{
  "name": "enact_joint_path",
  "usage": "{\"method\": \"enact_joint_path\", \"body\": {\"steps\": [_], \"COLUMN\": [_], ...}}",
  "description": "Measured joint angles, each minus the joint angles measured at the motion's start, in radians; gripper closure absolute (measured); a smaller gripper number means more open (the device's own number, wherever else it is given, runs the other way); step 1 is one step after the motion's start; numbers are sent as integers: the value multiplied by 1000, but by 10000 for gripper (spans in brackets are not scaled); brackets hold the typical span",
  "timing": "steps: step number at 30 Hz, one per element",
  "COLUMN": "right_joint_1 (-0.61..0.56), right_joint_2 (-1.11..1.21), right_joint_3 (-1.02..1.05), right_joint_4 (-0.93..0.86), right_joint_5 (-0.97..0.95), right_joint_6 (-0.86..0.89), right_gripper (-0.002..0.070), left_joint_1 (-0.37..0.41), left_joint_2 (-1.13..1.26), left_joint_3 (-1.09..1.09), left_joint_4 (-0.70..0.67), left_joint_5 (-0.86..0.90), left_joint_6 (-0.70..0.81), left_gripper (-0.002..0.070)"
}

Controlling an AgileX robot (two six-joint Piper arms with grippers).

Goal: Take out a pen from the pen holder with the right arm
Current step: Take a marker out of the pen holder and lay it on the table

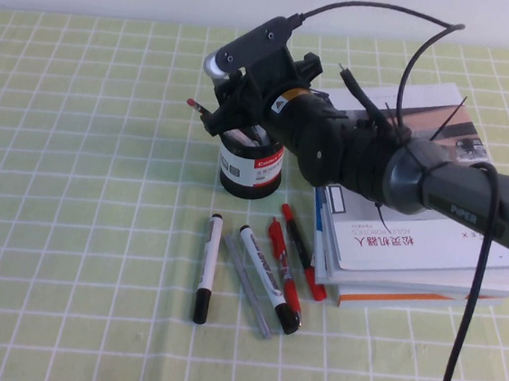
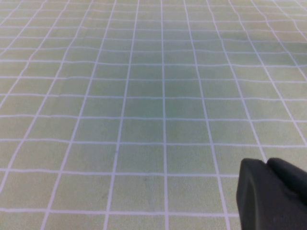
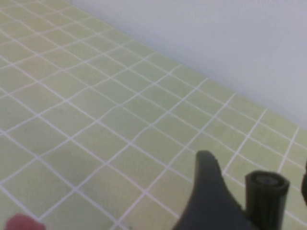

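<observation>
The black pen holder (image 1: 250, 167) with a white and red label stands mid-table, with pens in it. My right gripper (image 1: 233, 114) hangs right over its mouth. In the right wrist view the right gripper (image 3: 256, 172) is open. The round end of a black pen (image 3: 266, 196) stands between its fingers, close beside one finger (image 3: 206, 191), with a gap to the other at the frame's edge. A red-tipped pen (image 1: 193, 104) sticks out of the holder to the left. My left gripper (image 2: 268, 167) is out of the high view, shut over bare cloth.
In front of the holder lie a black marker (image 1: 207, 267), a grey pen (image 1: 246, 285), a white marker (image 1: 268, 278) and two red pens (image 1: 295, 258). A stack of books (image 1: 415, 226) lies to the right, under my right arm. A green checked cloth (image 1: 73, 181) covers the table.
</observation>
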Motion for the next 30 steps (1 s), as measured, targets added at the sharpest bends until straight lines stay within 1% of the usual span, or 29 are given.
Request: {"method": "enact_joint_path", "body": {"steps": [18,30], "right_joint_1": [-16,-23], "right_joint_2": [43,82], "right_joint_3": [-41,-71], "right_joint_4": [0,39], "right_joint_5": [12,21], "right_joint_6": [-19,-28], "right_gripper": [332,336], "left_joint_1": [0,0], "left_joint_2": [0,0], "left_joint_3": [0,0], "left_joint_4": [0,0], "left_joint_5": [0,0], "left_joint_6": [0,0], "left_gripper": [680,680]}}
